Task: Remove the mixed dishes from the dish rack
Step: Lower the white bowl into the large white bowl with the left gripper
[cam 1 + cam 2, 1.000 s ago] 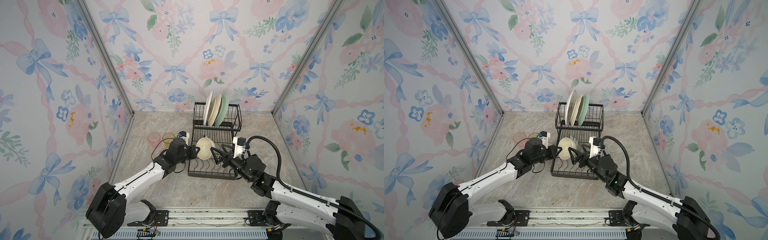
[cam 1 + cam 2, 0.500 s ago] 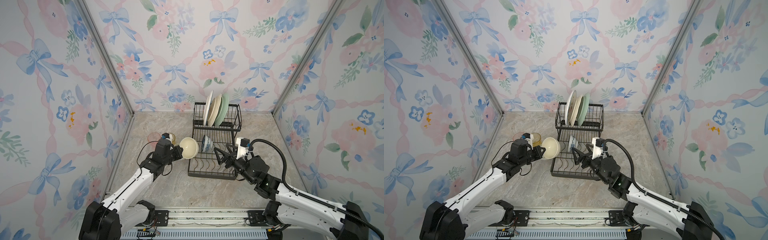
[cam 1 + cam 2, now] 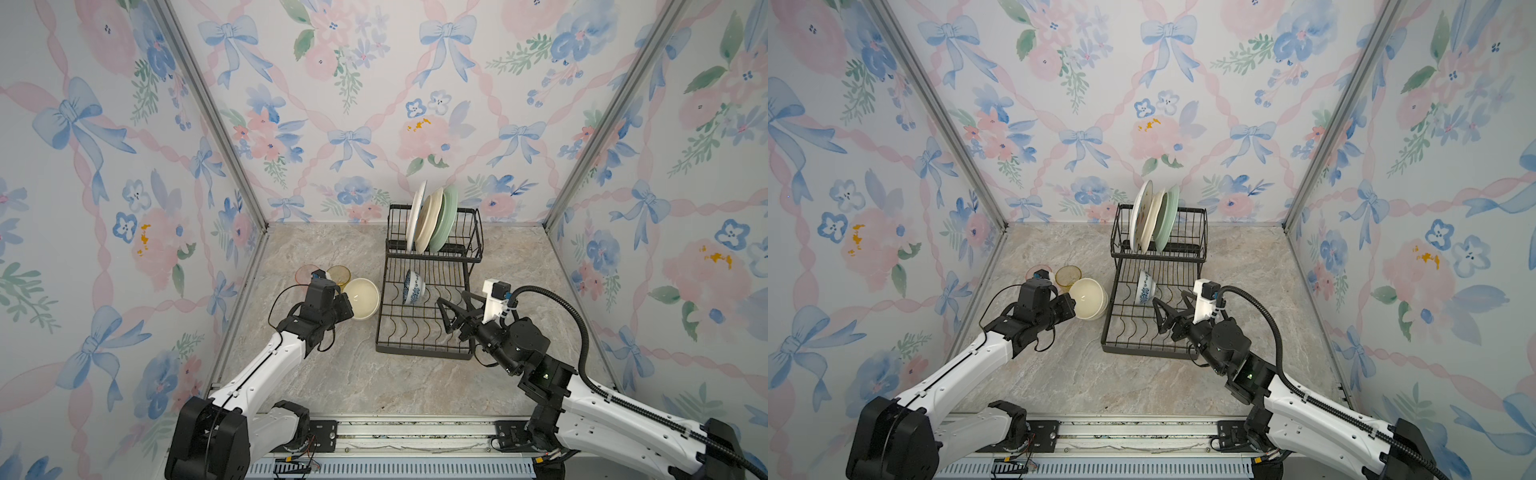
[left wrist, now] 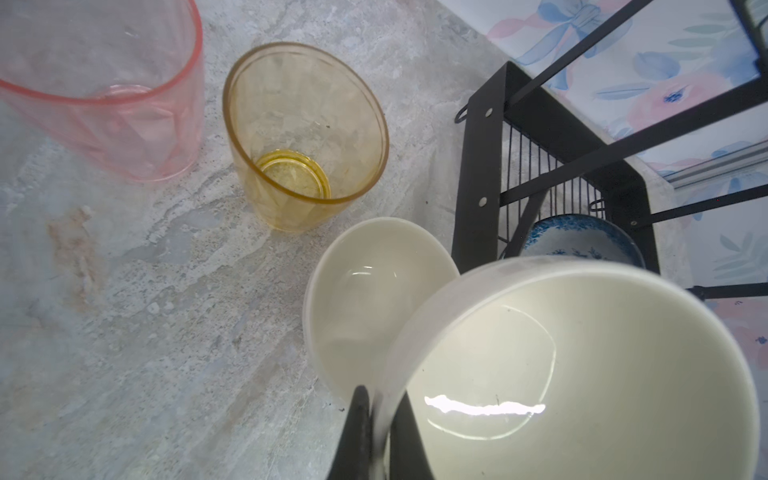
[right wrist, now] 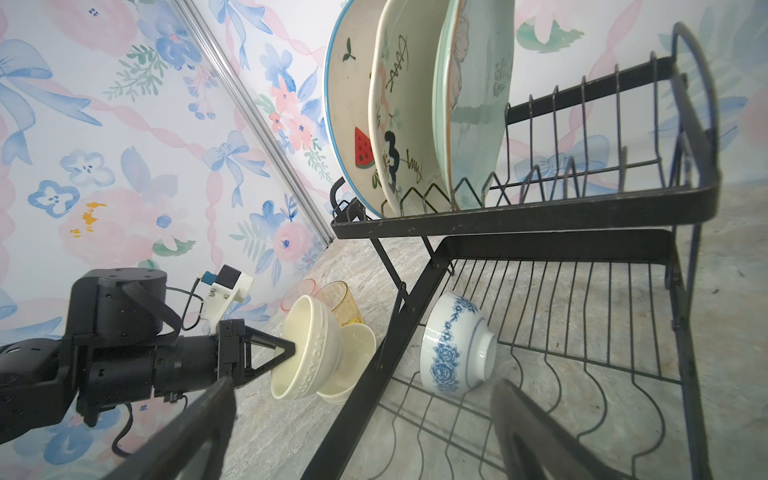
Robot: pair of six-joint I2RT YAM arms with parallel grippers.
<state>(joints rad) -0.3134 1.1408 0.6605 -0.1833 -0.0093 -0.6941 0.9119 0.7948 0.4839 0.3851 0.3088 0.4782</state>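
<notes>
The left pincer [image 5: 291,347] pinches the rim of a cream bowl [image 5: 309,357], tilted over another cream bowl [image 4: 365,307] on the counter [image 4: 166,332] just below its tips. A yellow tumbler [image 4: 305,137] and a pink tumbler [image 4: 108,95] stand just beyond. The right pincer [image 3: 453,305] is spread wide over the rack [image 3: 422,353]. A blue-and-white bowl [image 3: 413,286] lies on its side just ahead, with 3 plates [image 3: 432,220] upright farther ahead.

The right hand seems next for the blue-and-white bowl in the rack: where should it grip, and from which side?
Likely the upper rim, one finger inside and one outside, coming down from above. The blue-and-white bowl lies on its side low in the dish rack, so its rim stands on edge, while its round wall would probably slip. The right hand is open nearby.
</notes>
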